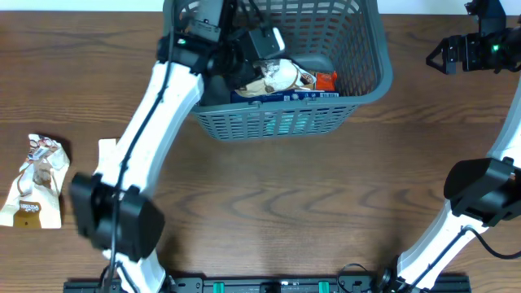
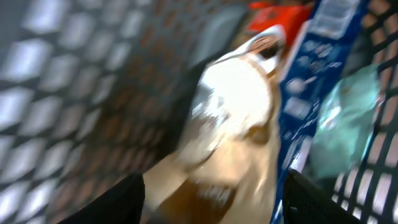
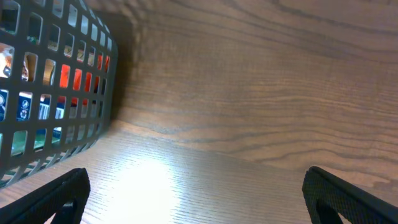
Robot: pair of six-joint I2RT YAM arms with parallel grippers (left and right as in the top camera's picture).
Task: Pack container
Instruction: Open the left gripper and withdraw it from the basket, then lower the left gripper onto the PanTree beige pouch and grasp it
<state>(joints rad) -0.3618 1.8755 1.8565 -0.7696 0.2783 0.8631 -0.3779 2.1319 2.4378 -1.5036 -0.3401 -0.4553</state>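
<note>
Nearest me, 1 loose white-and-tan pouch (image 1: 37, 191) lies by the left edge of the brown wooden table (image 1: 326, 203). 1 small cream piece (image 1: 106, 151) sits near it, half behind my left arm (image 1: 155, 106) — only overhead shows these. Open wood stretches from there to the far edge, where the large dark grey slotted plastic basket (image 1: 277, 122) stands. My left gripper (image 2: 211, 202) is inside it, fingers opening over a white-and-tan packet (image 2: 230, 118). Both wrist views show 1 pale green packet (image 2: 348, 118) beside 1 blue packet (image 2: 305, 93) and 1 orange packet (image 1: 326, 80) — 4 inside. My right gripper (image 3: 196, 186) hangs spread wide, holding nothing, over bare table right of the basket.
</note>
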